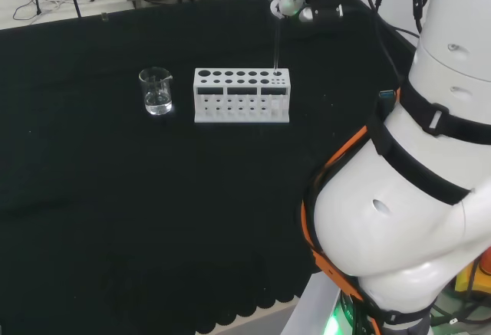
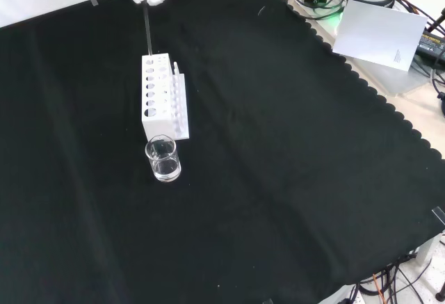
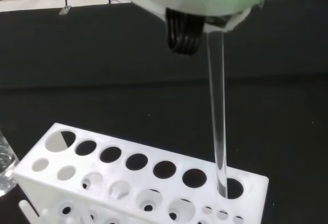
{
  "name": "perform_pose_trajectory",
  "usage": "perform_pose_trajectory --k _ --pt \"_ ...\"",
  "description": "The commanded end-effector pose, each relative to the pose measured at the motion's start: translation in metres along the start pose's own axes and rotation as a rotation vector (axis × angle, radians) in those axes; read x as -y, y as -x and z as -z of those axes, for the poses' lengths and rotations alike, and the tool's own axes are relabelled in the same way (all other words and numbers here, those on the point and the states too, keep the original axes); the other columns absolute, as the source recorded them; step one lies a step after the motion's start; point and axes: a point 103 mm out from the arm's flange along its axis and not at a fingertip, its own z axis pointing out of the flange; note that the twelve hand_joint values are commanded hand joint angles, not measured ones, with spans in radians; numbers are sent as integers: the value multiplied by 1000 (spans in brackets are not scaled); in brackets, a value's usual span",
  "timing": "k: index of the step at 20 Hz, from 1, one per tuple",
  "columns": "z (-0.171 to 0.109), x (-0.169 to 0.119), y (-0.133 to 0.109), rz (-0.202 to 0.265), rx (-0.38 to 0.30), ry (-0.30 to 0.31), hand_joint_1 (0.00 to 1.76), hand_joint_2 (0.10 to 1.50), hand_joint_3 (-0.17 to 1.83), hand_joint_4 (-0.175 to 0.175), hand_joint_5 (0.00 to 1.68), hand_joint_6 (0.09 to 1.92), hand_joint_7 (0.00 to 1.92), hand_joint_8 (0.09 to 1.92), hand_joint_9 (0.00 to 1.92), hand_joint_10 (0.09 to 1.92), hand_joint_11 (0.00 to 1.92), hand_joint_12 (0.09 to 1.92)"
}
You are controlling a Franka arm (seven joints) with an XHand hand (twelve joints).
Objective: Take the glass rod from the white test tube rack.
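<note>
Progress looks good from where you sit: the robot hand (image 1: 295, 1) has its fingers closed on the top end of the glass rod (image 3: 217, 116), and the rod stands upright with its lower tip at the end hole of the white test tube rack (image 1: 242, 95). In the wrist view you can see that tip just at the hole's mouth, so I judge the rod nearly lifted out but not yet clear of the rack. What is left for you, by my reading, is to raise it straight until the tip is free of the hole, then carry it away.

Look at the head view: the rod rises from the hole at the rack's right end, up to the robot hand near the far edge of the counter (image 1: 153, 220). In the front view the same rod runs from the rack's far end up to the robot hand at the top of the frame.

Around it, a small glass beaker (image 1: 156, 91) stands beside the rack's other end, apart from it and well away from the rod. The other holes look empty, as far as you can tell. Nothing stands in the rod's upward path; the hole's own rim is the one thing it could catch on if you tilt it.
</note>
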Motion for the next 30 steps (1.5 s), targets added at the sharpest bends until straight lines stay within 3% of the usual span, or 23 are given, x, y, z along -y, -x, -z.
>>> perform_pose_trajectory --k 1,5,13,30 --pt "29 7 -20 19 -66 -73 1328 569 865 -175 1203 632 1297 996 1686 750 1483 1129" --pt "48 11 -29 27 -51 -77 1328 569 862 -175 1215 604 1295 1002 1695 748 1485 1138" --pt "101 15 -45 55 -16 -21 1330 557 874 -175 1228 589 1306 989 1706 743 1487 1145" --pt "110 16 -63 109 -26 11 1332 539 896 -175 1242 578 1322 970 1715 740 1490 1147"
